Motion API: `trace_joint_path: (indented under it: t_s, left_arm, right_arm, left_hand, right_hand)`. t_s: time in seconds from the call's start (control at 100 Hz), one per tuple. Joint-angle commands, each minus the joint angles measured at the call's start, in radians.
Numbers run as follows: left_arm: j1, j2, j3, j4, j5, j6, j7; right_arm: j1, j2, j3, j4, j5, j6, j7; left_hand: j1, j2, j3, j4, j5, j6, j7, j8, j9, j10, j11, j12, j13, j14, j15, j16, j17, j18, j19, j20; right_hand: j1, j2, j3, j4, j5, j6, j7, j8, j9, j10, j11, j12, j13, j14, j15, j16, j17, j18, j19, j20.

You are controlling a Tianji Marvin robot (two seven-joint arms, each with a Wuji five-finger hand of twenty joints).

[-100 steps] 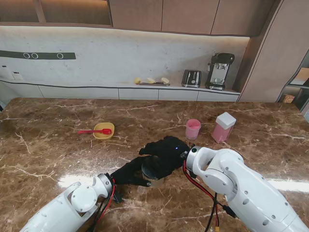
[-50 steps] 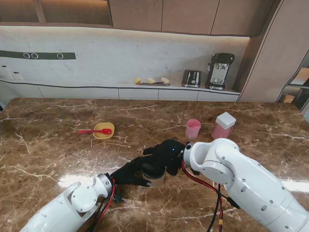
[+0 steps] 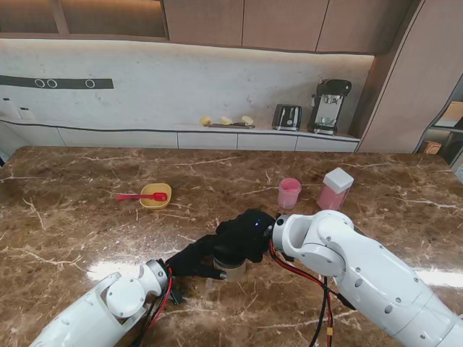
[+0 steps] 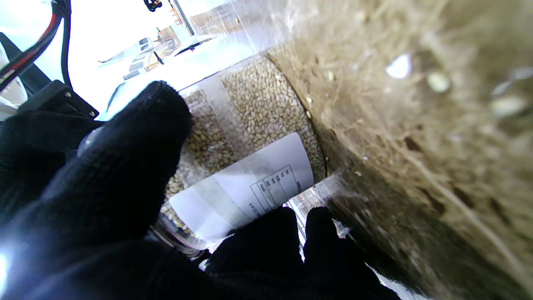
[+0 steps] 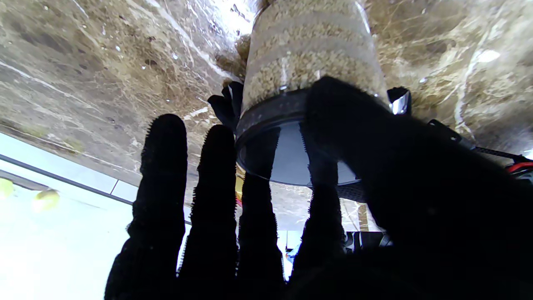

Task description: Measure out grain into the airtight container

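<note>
1 grain jar (image 3: 233, 269) upright on table (image 3: 72, 217), near me. Left robot hand (image 3: 194, 259) grasps its body; right robot hand (image 3: 246, 235) is closing on lid (image 5: 291, 158). 1 pink cup (image 3: 289, 193), 1 yellow bowl (image 3: 155, 195) farther off.

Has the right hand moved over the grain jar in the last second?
Yes. The right hand has drawn nearer to me and slightly left, away from the pink cup, settling over the grain jar's lid.

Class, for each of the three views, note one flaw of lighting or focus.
Stand view: a white glare patch on the brown marble table. Left wrist view: the table is blurred close up and the background blown out white. Right wrist view: the black-gloved right robot hand is a backlit silhouette.
</note>
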Motion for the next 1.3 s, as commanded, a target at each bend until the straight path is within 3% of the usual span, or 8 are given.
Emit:
trace_joint_path:
  t_s: [0.0, 0.33, 0.51, 0.76, 0.86, 1.01, 1.14, 1.29]
  left_arm:
    - [0.019, 0.004, 0.013, 0.025, 0.007, 0.012, -0.013]
    - [0.024, 0.004, 0.011, 0.023, 0.007, 0.015, -0.013]
    - [0.028, 0.005, 0.005, 0.019, 0.01, 0.017, -0.013]
    - [0.028, 0.006, 0.005, 0.019, 0.01, 0.018, -0.014]
    - [0.03, 0.006, 0.004, 0.017, 0.011, 0.02, -0.014]
    - [0.03, 0.007, 0.004, 0.016, 0.013, 0.02, -0.014]
    - [0.029, 0.007, 0.004, 0.015, 0.013, 0.021, -0.016]
    - [0.028, 0.006, 0.005, 0.016, 0.014, 0.021, -0.014]
  right_arm:
    - [-0.009, -0.01, -0.009, 0.013, 0.005, 0.013, 0.018]
    - [-0.037, -0.027, -0.018, 0.036, -0.014, 0.105, -0.088]
    - [-0.055, -0.034, -0.004, 0.05, -0.005, 0.118, -0.13]
    - [-0.106, -0.037, 0.072, 0.004, -0.014, 0.094, -0.15]
    - [-0.129, -0.035, 0.111, -0.037, -0.031, 0.085, -0.13]
    - [-0.126, -0.023, 0.145, -0.085, -0.049, 0.039, -0.028]
    - [-0.07, -0.005, 0.129, -0.092, -0.033, -0.029, 0.095]
    - [-0.004, 0.005, 0.074, -0.066, -0.002, -0.066, 0.143]
  left_hand:
    - [0.03, 0.058, 0.065, 0.047, 0.044, -0.524, 0.592, 0.003, 0.022, -0.034, 0.009, 0.007, 0.022, 0.131, 0.017, 0.019, 0.088, 0.465, 0.168, 0.058]
    - [0.03, 0.061, 0.062, 0.047, 0.038, -0.528, 0.593, 0.004, 0.02, -0.034, 0.009, 0.007, 0.022, 0.13, 0.016, 0.019, 0.088, 0.466, 0.168, 0.058]
    - [0.031, 0.061, 0.059, 0.047, 0.037, -0.526, 0.596, 0.004, 0.02, -0.033, 0.007, 0.006, 0.02, 0.129, 0.015, 0.018, 0.087, 0.464, 0.168, 0.057]
    - [0.03, 0.06, 0.058, 0.048, 0.041, -0.525, 0.584, -0.006, 0.02, -0.033, 0.007, 0.006, 0.021, 0.13, 0.016, 0.018, 0.088, 0.465, 0.167, 0.057]
    - [0.031, 0.059, 0.059, 0.048, 0.043, -0.522, 0.584, -0.006, 0.021, -0.033, 0.007, 0.006, 0.02, 0.13, 0.016, 0.018, 0.088, 0.466, 0.168, 0.057]
    - [0.031, 0.058, 0.06, 0.048, 0.044, -0.523, 0.585, -0.006, 0.021, -0.032, 0.008, 0.007, 0.021, 0.131, 0.016, 0.018, 0.088, 0.466, 0.168, 0.057]
    - [0.031, 0.058, 0.062, 0.048, 0.043, -0.522, 0.587, -0.005, 0.021, -0.032, 0.008, 0.007, 0.021, 0.13, 0.016, 0.018, 0.089, 0.467, 0.169, 0.057]
    - [0.029, 0.057, 0.063, 0.047, 0.044, -0.523, 0.589, -0.004, 0.021, -0.034, 0.008, 0.007, 0.021, 0.13, 0.016, 0.018, 0.09, 0.467, 0.17, 0.058]
  right_hand:
    - [-0.044, 0.13, -0.05, -0.021, 0.027, 0.004, 0.017, 0.013, 0.115, -0.078, 0.144, 0.078, 0.042, -0.027, 0.048, 0.025, 0.026, -0.008, 0.049, 0.019]
    - [-0.357, 0.362, -0.482, 0.033, 0.1, 0.22, 0.022, -0.049, 0.423, -0.072, 0.169, 0.097, 0.237, 0.004, 0.193, 0.054, 0.132, -0.012, 0.291, 0.013]
    - [-0.519, 0.461, -0.512, 0.052, 0.065, 0.241, -0.011, -0.11, 0.394, -0.055, 0.048, -0.006, 0.198, 0.021, 0.098, 0.0, 0.078, -0.011, 0.267, -0.014]
    - [-0.623, 0.492, -0.483, 0.06, -0.026, 0.231, -0.064, -0.128, 0.136, -0.024, -0.171, -0.181, -0.033, 0.034, -0.216, -0.127, -0.168, 0.025, -0.039, -0.046]
    - [-0.581, 0.454, -0.473, 0.065, -0.061, 0.222, -0.072, -0.111, 0.044, -0.012, -0.213, -0.206, -0.112, 0.039, -0.288, -0.162, -0.224, 0.04, -0.103, -0.027]
    - [-0.201, 0.216, -0.453, 0.088, -0.07, 0.181, -0.072, -0.085, -0.097, 0.023, -0.262, -0.239, -0.248, 0.053, -0.374, -0.224, -0.296, 0.053, -0.215, -0.002]
    - [-0.023, 0.047, -0.057, 0.027, -0.107, 0.108, -0.1, -0.07, -0.164, 0.034, -0.257, -0.255, -0.301, 0.053, -0.387, -0.255, -0.289, 0.041, -0.274, 0.012]
    - [0.066, 0.046, 0.048, 0.021, -0.124, 0.061, -0.114, -0.066, -0.188, 0.031, -0.225, -0.252, -0.3, 0.047, -0.369, -0.254, -0.26, 0.035, -0.272, 0.015]
